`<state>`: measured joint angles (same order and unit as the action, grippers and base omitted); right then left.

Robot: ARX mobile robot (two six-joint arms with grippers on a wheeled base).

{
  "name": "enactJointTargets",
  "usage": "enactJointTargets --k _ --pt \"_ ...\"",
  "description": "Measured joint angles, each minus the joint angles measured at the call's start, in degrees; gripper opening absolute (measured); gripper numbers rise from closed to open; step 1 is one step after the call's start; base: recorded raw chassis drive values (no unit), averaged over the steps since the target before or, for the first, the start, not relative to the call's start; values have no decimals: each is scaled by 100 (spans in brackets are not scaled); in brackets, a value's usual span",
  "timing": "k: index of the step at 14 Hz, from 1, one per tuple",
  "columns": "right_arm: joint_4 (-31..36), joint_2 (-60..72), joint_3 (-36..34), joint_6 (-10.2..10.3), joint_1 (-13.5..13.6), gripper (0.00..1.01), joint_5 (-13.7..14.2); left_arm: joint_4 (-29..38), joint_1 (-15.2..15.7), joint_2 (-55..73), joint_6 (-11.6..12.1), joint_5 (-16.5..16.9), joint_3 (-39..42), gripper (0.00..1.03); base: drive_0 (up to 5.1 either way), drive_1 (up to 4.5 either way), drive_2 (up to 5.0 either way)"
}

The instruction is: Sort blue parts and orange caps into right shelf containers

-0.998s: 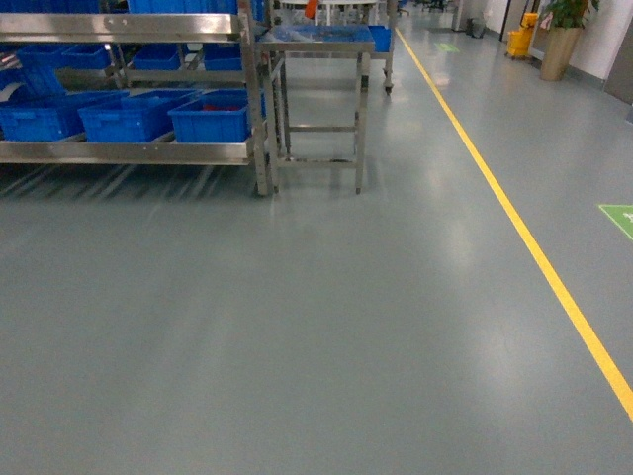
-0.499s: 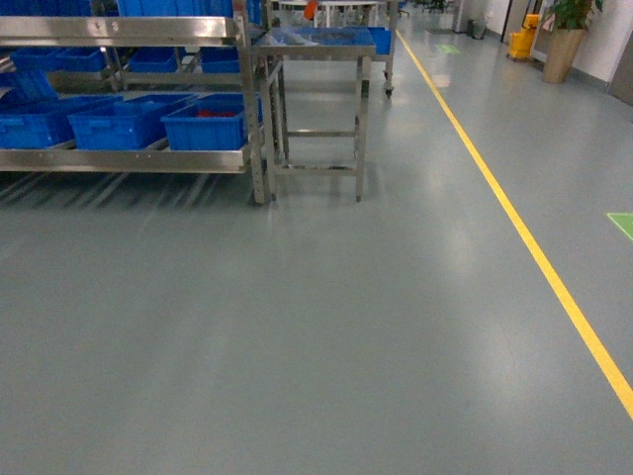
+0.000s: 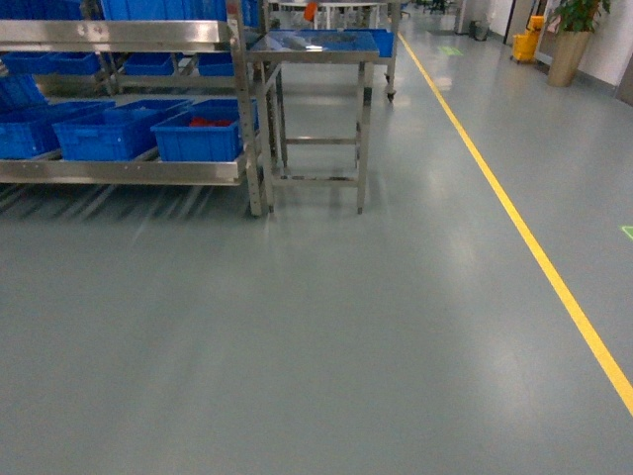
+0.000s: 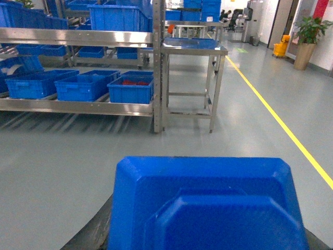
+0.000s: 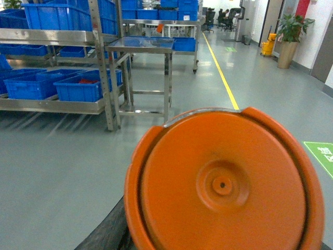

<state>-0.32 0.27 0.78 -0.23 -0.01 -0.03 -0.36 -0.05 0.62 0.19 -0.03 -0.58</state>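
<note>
Head view shows the shelf (image 3: 129,170) off to my left across bare grey floor, its containers (image 3: 203,137) lined along the lower rail beside a steel surface (image 3: 315,47). A blue part (image 4: 205,205) fills the bottom of my left wrist view and an orange cap (image 5: 223,182) fills my right, each apparently carried at my fingers, though I cannot tell how the fingers stand because the loads hide them. I judge the step to be the drive up, best done slowly, ending square to the bins with both loads level.
</note>
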Motion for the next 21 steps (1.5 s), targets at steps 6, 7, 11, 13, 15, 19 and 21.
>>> enactJointTargets --k 6,7,11,13,15,19,21 --pt "9 0 0 0 0 43 2 24 0 0 0 2 0 43 3 434 -428" --pt "-13 0 0 0 0 43 2 7 0 0 0 2 0 43 -4 426 -435" --pt "-7 0 0 0 0 43 0 -7 0 0 0 0 0 43 -5 425 -436" --pt "4 0 0 0 0 43 0 -11 0 0 0 -2 0 43 -5 425 -436" --pt "0 0 0 0 0 43 2 17 0 0 0 4 0 43 -1 429 -432" --pt "28 0 0 0 0 43 0 9 0 0 0 -4 0 43 5 436 -425" --pt "22 0 0 0 0 43 0 13 0 0 0 4 0 43 7 438 -423"
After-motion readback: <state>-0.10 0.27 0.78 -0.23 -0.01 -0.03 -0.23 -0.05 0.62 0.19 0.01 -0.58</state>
